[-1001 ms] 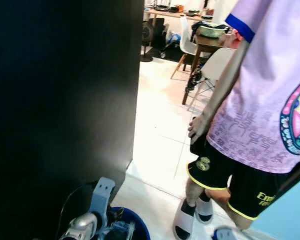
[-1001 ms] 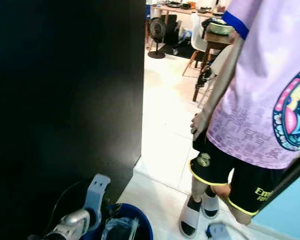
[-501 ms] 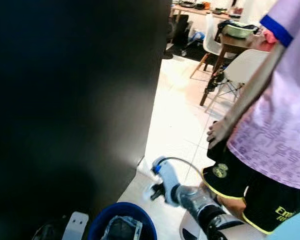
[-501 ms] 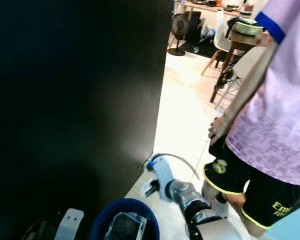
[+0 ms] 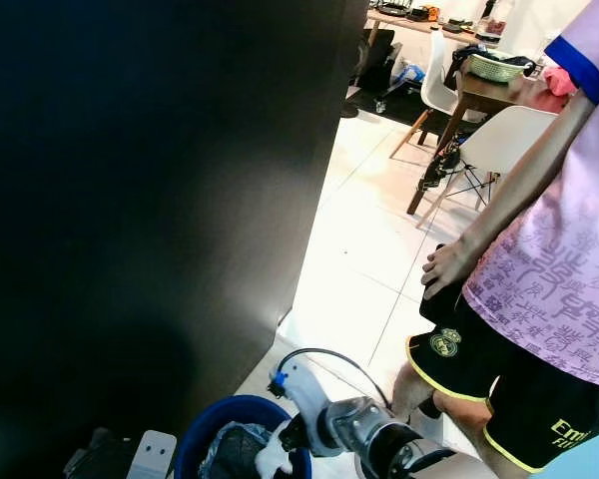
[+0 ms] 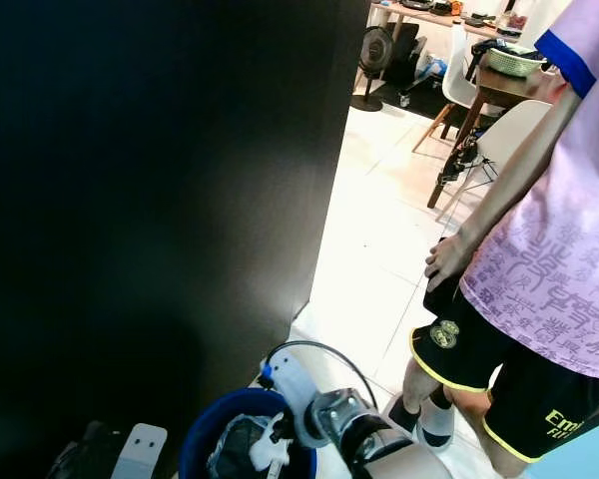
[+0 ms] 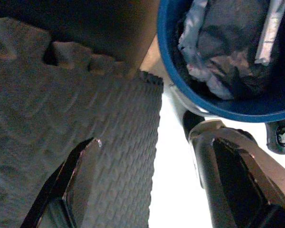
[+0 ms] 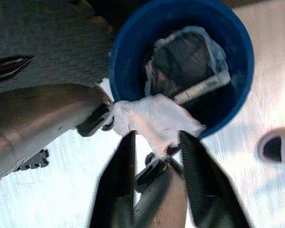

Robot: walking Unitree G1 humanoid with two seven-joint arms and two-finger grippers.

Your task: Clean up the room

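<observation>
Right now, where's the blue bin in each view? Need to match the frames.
Left eye view: round blue plastic bin at bottom edge, left of centre.
Right eye view: bottom edge, beside the right arm.
Left wrist view: upper right corner.
Right wrist view: upper centre, beyond the right claw and the white crumpled tissue.
Shared landmark: the bin's crumpled dark liner.

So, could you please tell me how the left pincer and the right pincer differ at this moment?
The right pincer is open, with a white crumpled tissue just beyond its fingertips, over the blue bin's rim, while the left pincer is also open and holds nothing. The right one hangs over the bin; the left sits beside it, over a dark textured mat. Both have two long black fingers.
</observation>
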